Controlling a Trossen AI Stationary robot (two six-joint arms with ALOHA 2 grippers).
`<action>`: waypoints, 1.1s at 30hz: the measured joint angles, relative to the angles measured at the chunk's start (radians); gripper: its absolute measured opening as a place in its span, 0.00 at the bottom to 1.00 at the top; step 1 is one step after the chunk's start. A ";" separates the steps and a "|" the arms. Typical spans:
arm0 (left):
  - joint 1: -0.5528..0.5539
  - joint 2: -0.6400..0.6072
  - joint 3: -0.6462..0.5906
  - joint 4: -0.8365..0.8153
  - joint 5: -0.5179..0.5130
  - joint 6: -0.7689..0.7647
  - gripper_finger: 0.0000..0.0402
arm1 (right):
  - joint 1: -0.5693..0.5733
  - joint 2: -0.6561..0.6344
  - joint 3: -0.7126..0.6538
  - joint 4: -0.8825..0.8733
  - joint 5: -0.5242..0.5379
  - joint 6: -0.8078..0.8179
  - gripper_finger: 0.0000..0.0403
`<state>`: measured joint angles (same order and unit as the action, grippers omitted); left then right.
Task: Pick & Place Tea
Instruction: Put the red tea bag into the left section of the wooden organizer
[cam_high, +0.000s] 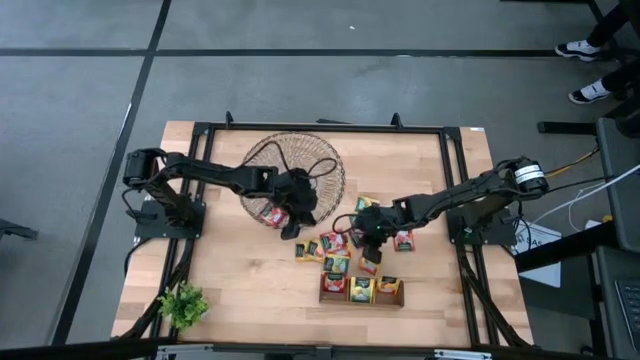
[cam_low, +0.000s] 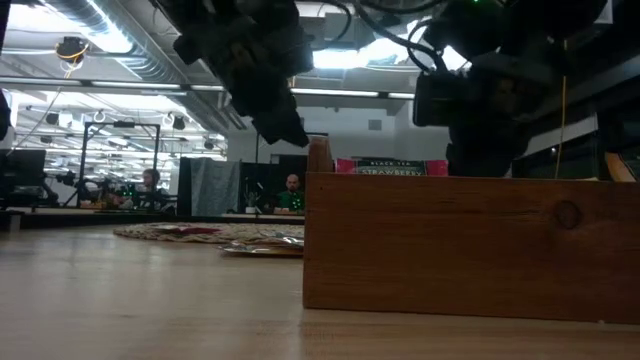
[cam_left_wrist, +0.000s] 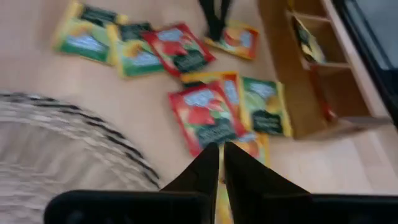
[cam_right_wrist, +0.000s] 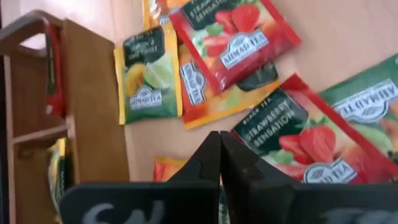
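Left fingers (cam_left_wrist: 219, 163) pinched together over sachets (cam_left_wrist: 208, 118), right fingers (cam_right_wrist: 219, 160) clenched — both arms reaching inward

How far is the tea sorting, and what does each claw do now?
Done: the wooden tray holds a few sachets. In hand: the right claw is shut over an orange sachet; whether it grips is unclear. The left claw is shut beside the wicker dish. Left: loose sachets on the table.

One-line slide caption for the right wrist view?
Right gripper, fingers shut, poised above scattered red, yellow and green tea sachets beside the narrow wooden compartment tray.
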<state>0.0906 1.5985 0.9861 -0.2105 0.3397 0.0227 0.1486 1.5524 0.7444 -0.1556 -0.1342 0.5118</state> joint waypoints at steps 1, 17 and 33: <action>-0.006 0.000 -0.001 -0.002 0.002 0.000 0.05 | 0.000 0.000 0.000 -0.012 0.000 0.000 0.02; 0.003 0.122 0.063 0.124 -0.076 0.069 0.05 | -0.081 0.000 -0.001 -0.138 0.036 0.042 0.01; 0.117 0.157 0.091 0.124 0.112 -0.257 0.05 | -0.084 0.061 -0.054 -0.005 0.051 0.112 0.01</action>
<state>0.2080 1.7556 1.0767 -0.0869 0.4515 -0.2346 0.0644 1.6135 0.6903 -0.1605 -0.0833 0.6239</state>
